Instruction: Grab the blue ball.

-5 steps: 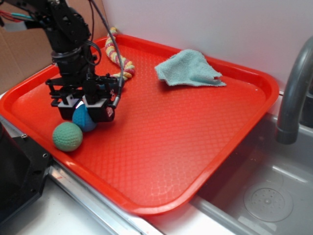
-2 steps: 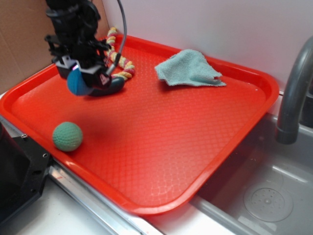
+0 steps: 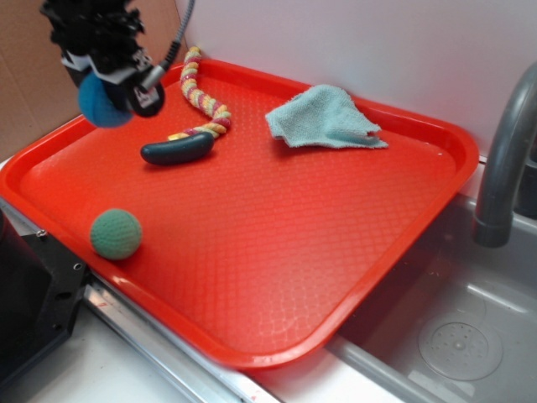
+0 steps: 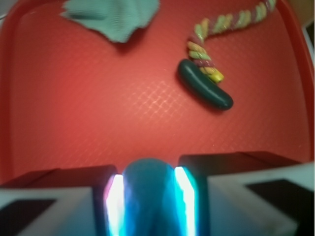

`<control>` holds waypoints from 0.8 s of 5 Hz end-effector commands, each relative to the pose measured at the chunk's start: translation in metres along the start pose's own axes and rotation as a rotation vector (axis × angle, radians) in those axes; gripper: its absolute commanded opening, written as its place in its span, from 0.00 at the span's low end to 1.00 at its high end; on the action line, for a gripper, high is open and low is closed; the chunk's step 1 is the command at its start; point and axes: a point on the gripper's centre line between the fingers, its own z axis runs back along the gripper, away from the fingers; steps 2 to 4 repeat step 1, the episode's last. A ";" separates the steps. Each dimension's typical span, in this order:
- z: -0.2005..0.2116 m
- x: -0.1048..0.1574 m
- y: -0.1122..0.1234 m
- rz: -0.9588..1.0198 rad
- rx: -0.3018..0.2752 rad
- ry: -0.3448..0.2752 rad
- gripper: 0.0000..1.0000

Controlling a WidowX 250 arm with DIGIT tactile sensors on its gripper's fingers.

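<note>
Jaws (image 4: 149, 196) clamped on the blue ball (image 4: 149, 194); ball held clear above the far-left corner of the red tray (image 3: 436, 168).

Wrist view: ball pinched between the two pads, one pressing each side; grip looks centred; ball bulges a little past them, so it is soft and probably squeezed. Exterior view: jaws (image 3: 107, 88) and ball (image 3: 102, 101) hang off the tray surface, no contact below. Judgement: grab essentially made; to finish well, hold closing force steady, avoid jerks, since a knitted ball could creep out of smooth pads. Outward: dark green oblong object (image 3: 177, 149) touching the end of the braided rope (image 3: 201, 92); green ball (image 3: 116, 233) near the left front edge; teal cloth (image 3: 323, 117) toward the far edge.
</note>
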 end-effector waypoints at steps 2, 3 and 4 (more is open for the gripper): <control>0.011 0.002 -0.006 -0.031 0.025 0.022 0.00; 0.011 0.002 -0.006 -0.031 0.025 0.022 0.00; 0.011 0.002 -0.006 -0.031 0.025 0.022 0.00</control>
